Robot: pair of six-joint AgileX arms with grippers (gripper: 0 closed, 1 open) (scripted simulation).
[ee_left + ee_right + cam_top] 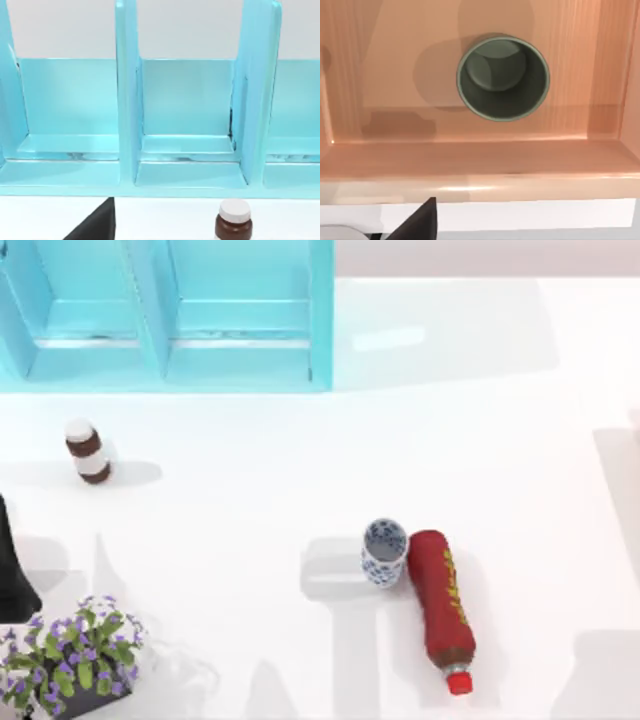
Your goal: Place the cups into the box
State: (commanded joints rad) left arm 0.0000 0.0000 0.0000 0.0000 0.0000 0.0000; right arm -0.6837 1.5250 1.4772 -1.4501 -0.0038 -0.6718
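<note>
Jaws: you can't tell; your olive-grey cup sits in the wooden box, the blue-patterned cup remains.

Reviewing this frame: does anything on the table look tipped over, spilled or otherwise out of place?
Yes: the red plastic bottle lies on its side near the table's front, cap toward the front edge, right beside the upright white cup with blue floral pattern. No spill shows. The brown white-capped jar stands upright; the olive-grey cup sits upright inside the wooden box.
</note>
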